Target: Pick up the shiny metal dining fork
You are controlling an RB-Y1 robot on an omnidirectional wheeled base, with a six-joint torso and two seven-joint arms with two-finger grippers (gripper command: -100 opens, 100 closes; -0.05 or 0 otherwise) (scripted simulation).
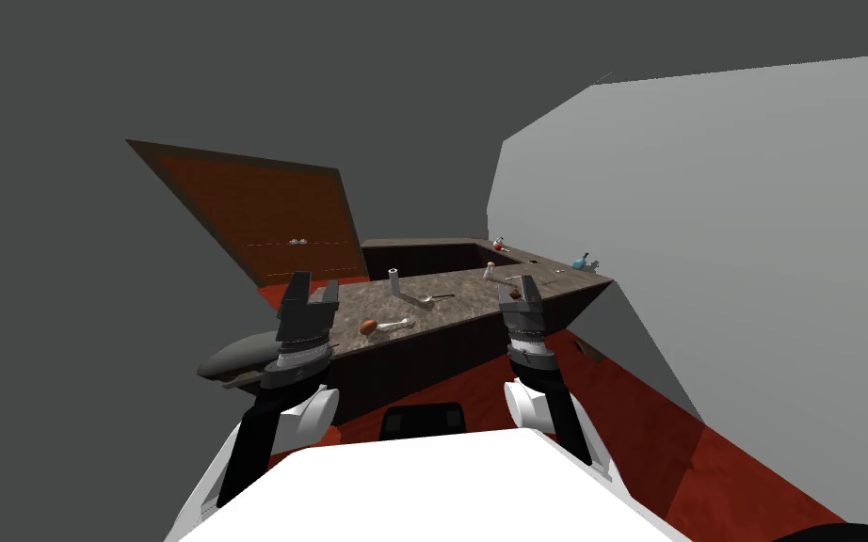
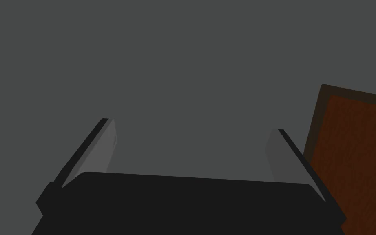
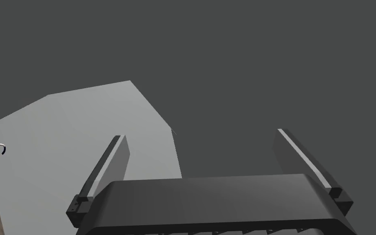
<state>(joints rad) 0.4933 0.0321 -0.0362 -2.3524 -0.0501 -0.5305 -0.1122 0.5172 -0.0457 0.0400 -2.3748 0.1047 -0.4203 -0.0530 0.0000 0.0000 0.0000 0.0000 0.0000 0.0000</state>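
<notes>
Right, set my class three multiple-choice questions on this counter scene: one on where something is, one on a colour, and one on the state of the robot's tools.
1. Where does the blue bottle stand?
A) on the floor
B) at the right end of the counter, by the light grey wall
C) inside a drawer

2. What colour is the floor?
A) red
B) green
C) white

3. How do the left tool and the right tool stand?
A) both shut
B) both open, holding nothing
C) left shut on a cup

Answers:
1. B, since the head view shows the bottle on the countertop's right end, next to the wall.
2. A, since the floor beside the counter is red.
3. B, since each wrist view shows its fingers wide apart with nothing between them.
</notes>
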